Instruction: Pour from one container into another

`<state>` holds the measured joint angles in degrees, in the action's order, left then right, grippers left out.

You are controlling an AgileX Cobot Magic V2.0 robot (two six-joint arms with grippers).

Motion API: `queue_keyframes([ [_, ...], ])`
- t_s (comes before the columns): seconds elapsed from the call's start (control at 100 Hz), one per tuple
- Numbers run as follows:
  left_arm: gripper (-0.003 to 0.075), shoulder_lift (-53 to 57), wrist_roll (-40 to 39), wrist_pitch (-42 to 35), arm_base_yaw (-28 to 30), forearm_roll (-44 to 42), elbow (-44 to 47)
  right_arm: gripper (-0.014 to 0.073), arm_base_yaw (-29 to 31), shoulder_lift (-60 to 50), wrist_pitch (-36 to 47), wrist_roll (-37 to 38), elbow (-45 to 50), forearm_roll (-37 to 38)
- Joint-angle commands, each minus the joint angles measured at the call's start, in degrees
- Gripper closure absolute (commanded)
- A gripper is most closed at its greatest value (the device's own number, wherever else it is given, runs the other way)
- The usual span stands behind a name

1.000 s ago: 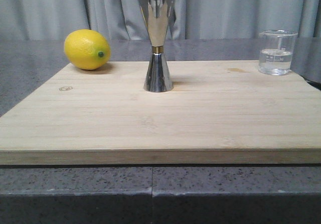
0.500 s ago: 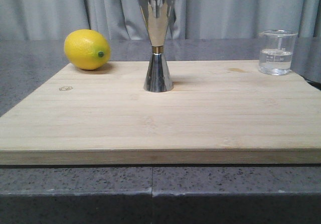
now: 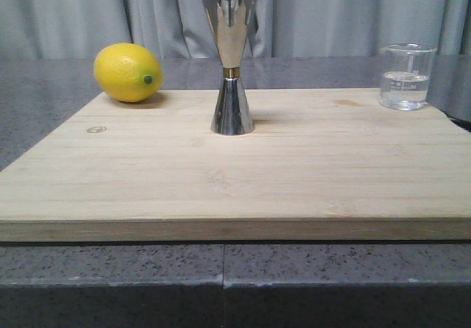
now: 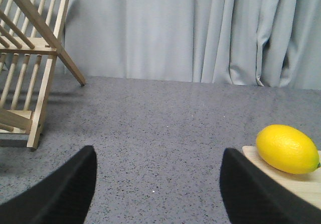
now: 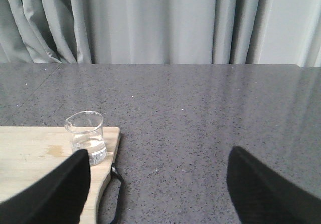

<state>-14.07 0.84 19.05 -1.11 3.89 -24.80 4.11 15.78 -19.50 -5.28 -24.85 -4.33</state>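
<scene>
- The worktop (image 3: pixel 44 85) is dark speckled stone with grey curtains behind; it carries everything, and neither arm shows in the front view.
- A pale wooden cutting board (image 3: pixel 235 173) fills most of the front view, its far edge toward 12 o'clock.
- A slatted wooden rack (image 4: pixel 30 58) shows only in the left wrist view, off the board.
- A lemon (image 3: pixel 127 72) lies at the board's far corner, at about 10 o'clock from the board's middle.
- The steel jigger (image 3: pixel 232 63) stands upright near the far edge, at about 12 o'clock from the board's middle, its long axis vertical, open mouth up.
- The glass beaker (image 3: pixel 407 76) stands upright at the far corner at about 2 o'clock, well apart from the jigger, part filled with clear liquid.
- The deciding relation: in the right wrist view the beaker (image 5: pixel 88 143) sits near the board's handled corner, ahead of the right gripper (image 5: pixel 155 194) and toward its one finger; the left wrist view shows only the lemon (image 4: pixel 288 148) and rack. I judge the right arm the nearer one for the pick-up.
- Right fingers (image 5: pixel 55 194) are spread wide and hold nothing; the wrist sits low, looking nearly level across the worktop.
- Left gripper (image 4: pixel 155 189) likewise has its fingers (image 4: pixel 65 194) parted and bare, low over the stone beside the board.
- No step of the pour looks begun.
</scene>
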Motion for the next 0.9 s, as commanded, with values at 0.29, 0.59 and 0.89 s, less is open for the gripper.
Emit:
queue_keyframes([
  [0.29,0.0228,-1.0,-0.2,-4.9,0.2,3.9,-1.8,0.0061,0.2,1.0,4.5,-0.6,-2.0,-0.8],
  [0.59,0.0206,-1.0,-0.2,-2.0,0.2,3.9,-2.1,0.0060,0.2,1.2,3.9,-0.6,-2.0,-0.8],
  [0.89,0.0110,-3.4,0.3,9.3,0.2,3.8,-8.6,-0.0025,0.2,1.4,2.6,-0.6,-2.0,-0.7],
])
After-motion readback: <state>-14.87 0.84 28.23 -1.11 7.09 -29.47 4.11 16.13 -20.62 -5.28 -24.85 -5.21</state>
